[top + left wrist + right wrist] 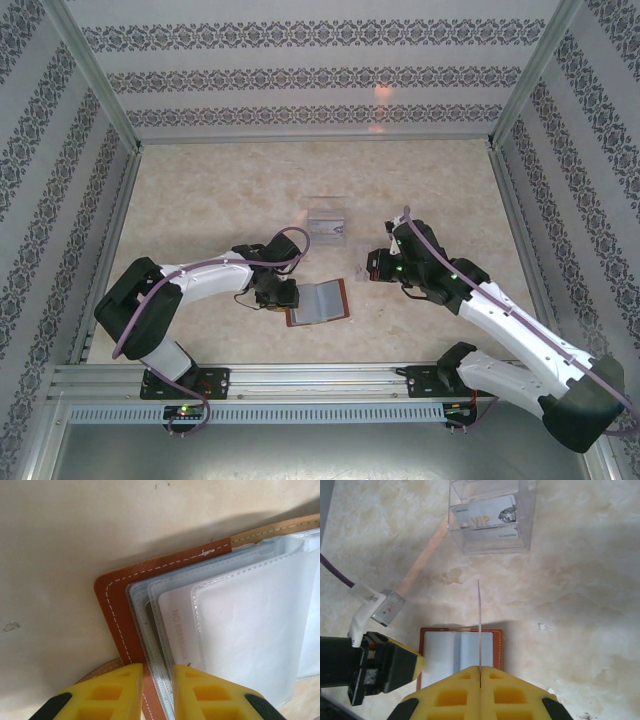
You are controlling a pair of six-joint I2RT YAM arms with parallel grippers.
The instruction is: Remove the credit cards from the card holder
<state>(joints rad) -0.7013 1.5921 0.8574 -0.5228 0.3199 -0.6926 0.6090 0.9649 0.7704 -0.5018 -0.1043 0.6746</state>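
Held the card holder open on the worktop with the left pincer part open over its leather edge. Gripped one credit card edge-on in the closed right pincer, near a clear box.

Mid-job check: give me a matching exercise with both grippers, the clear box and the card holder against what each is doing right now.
Things:
1. left gripper
2. right gripper
3. clear box
4. card holder

States:
A. has a VIP card inside
B. lies open on the table
C. shut on a thin credit card, seen edge-on
D. part open over the card holder's edge

Pairs: 1-D, 2-C, 3-A, 4-B.
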